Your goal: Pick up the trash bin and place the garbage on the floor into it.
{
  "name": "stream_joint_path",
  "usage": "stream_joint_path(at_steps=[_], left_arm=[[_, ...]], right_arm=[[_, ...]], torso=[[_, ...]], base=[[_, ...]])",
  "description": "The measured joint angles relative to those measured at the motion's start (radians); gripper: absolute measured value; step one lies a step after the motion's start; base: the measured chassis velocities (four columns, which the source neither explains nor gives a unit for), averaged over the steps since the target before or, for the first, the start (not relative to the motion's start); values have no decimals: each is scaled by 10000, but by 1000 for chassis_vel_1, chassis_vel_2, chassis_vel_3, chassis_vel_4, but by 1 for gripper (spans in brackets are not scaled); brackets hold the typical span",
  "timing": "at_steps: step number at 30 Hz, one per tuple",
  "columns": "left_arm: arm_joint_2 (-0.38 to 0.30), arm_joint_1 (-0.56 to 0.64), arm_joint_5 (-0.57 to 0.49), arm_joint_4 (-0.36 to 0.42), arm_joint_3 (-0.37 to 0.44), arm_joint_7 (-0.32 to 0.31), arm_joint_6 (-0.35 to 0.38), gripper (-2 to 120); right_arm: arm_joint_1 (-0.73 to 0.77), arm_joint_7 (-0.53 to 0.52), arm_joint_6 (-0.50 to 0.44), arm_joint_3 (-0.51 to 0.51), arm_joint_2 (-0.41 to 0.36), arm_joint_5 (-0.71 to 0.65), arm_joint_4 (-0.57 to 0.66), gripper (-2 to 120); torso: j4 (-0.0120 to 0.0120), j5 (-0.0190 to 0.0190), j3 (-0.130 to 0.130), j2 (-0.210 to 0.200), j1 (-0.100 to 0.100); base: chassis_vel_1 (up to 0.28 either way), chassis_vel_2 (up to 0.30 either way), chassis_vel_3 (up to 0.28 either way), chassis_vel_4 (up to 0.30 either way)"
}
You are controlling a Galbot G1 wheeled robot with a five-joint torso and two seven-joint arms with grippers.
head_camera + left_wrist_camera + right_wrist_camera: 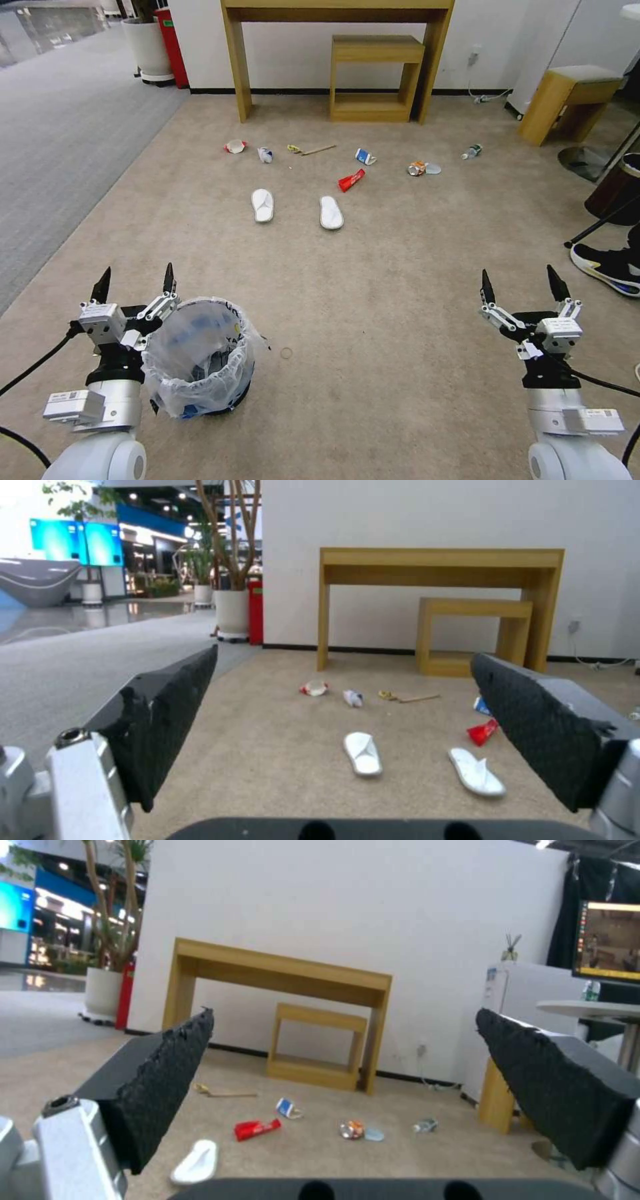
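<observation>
Now the left gripper (135,280) waits just beside the trash bin (200,360), fingers apart. The right gripper (520,280) hangs well apart from it, fingers apart too. Beyond the bin, garbage (331,213) lies on the floor (400,300).

Head camera looking down and forward from high over floor (373,293), both arms showing at near edge. Left wrist camera sitting low, facing forward between own fingers (167,720) toward wooden table (440,565) at wall. Right wrist camera facing same way, farther to right. All three sharing scattered garbage (351,179) mid-distance, slippers nearest.
</observation>
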State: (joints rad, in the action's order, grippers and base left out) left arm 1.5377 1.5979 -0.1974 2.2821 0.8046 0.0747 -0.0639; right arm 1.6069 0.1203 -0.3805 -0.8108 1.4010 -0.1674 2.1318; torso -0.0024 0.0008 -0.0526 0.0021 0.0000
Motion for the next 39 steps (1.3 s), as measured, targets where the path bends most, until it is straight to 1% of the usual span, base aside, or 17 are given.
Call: stream_joint_path(at_steps=[24, 39], left_arm=[[79, -55, 152, -116, -87, 19, -6, 100], [11, -185, 195, -349, -135, 47, -6, 100]], right_arm=[[-143, -116, 31, -14, -33, 27, -187, 100], [-249, -134, 46, 42, -32, 169, -330, 100]], torso=[[0, 0, 0, 0, 0], [0, 0, 0, 0, 0]], base=[[0, 0, 0, 0], [0, 0, 0, 0]])
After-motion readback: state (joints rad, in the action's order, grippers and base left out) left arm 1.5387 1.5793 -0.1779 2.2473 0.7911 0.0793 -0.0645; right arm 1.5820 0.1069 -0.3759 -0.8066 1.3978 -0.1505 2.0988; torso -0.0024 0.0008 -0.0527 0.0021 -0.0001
